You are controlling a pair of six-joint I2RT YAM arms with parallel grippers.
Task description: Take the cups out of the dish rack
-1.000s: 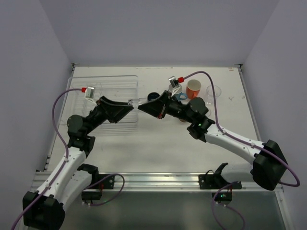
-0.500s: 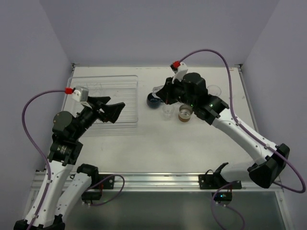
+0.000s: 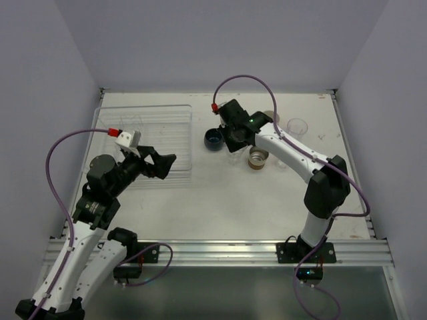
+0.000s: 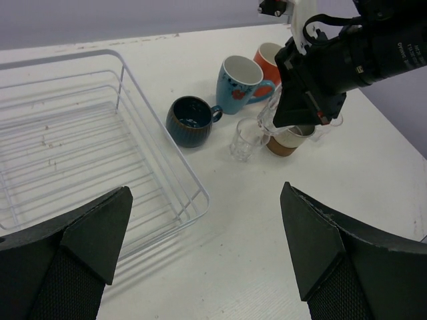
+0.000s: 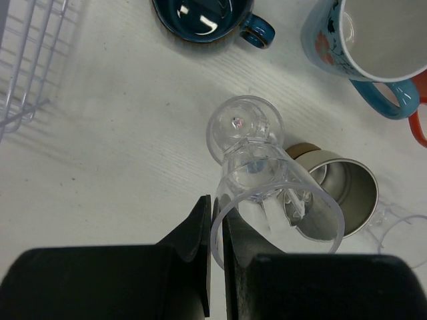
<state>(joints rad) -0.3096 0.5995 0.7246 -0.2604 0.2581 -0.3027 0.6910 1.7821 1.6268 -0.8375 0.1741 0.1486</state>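
The dish rack (image 4: 80,133) lies at the left with no cup showing in it. My left gripper (image 4: 205,193) hangs open above the table by the rack's near right corner (image 3: 160,163), holding nothing. My right gripper (image 5: 215,203) is shut on the rim of a small clear cup (image 5: 267,193), held tilted just above a second clear cup (image 5: 245,127) standing on the table. Around them stand the dark-blue mug (image 5: 203,17), the light-blue mug (image 5: 373,40), a tan cup (image 5: 340,190) and the orange mug (image 4: 270,57).
Another clear cup (image 3: 297,127) stands farther right on the table. My right arm (image 3: 287,150) arches over the group of cups from the right. Walls close in the table at the back and on both sides.
The two grippers met over the clear cup; my left gripper opened and drew back left. My right gripper carried the cup away to above the group of cups.
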